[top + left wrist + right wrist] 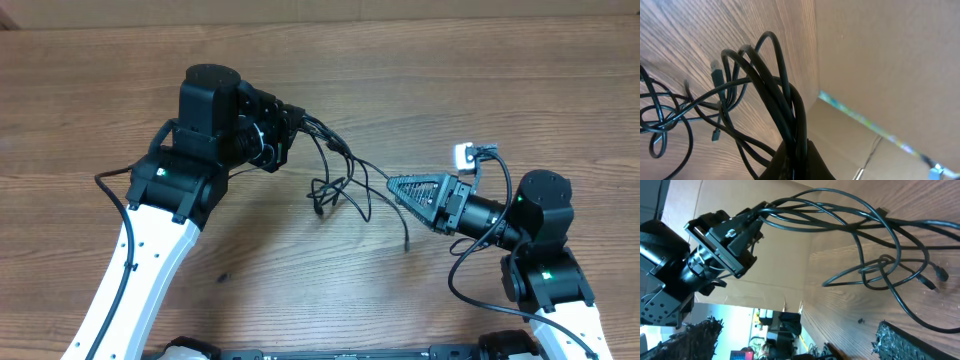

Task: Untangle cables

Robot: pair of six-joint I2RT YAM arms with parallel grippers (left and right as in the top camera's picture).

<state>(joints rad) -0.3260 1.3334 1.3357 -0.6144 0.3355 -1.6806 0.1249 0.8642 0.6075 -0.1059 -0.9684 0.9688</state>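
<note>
The cables are thin black cords, bunched together at one end and knotted loosely in the middle. My left gripper is shut on the bunched end and holds it above the table. In the left wrist view the cords rise in loops out of the closed jaws. The strands run right and down to a loose tangle, and one plug end hangs above the wood. My right gripper is open next to the strands, with nothing between its fingers. The right wrist view shows the tangle and my left gripper.
The wooden table is backed by a cardboard wall. A small dark speck lies near the front. Thick arm wires hang beside the left arm and the right arm.
</note>
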